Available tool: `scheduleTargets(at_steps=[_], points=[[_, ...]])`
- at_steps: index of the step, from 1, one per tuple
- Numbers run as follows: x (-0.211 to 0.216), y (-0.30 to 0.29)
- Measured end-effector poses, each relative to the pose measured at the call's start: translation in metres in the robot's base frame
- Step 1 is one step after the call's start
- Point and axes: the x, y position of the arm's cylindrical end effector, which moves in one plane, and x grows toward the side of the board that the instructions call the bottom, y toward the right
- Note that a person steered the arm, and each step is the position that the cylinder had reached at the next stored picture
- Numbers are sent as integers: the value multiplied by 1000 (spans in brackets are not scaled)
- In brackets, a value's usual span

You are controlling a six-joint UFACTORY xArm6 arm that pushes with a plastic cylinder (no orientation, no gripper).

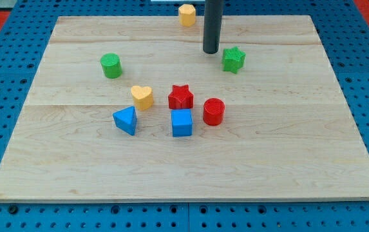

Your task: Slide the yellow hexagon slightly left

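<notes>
The blue cube (181, 122) and blue triangle (126, 120) are lying nearest the camera. The yellow hexagon (187, 14) is sitting at the table's (287, 161) top edge. My tip (210, 51) is standing just below-right of it, beside the green star (233, 59), touching neither. No hand is fitted; nothing is being held.

You can't see the upper part of the rod: the view's top edge cuts it off, so only the lower stretch down to my tip (210, 51) shows. The yellow hexagon (187, 14) sits at the surface's (171, 167) far edge; its facets are clear enough to make out.
</notes>
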Motion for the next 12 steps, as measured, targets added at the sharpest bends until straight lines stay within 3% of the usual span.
scheduleTargets(at_steps=[12], points=[[-61,-90]])
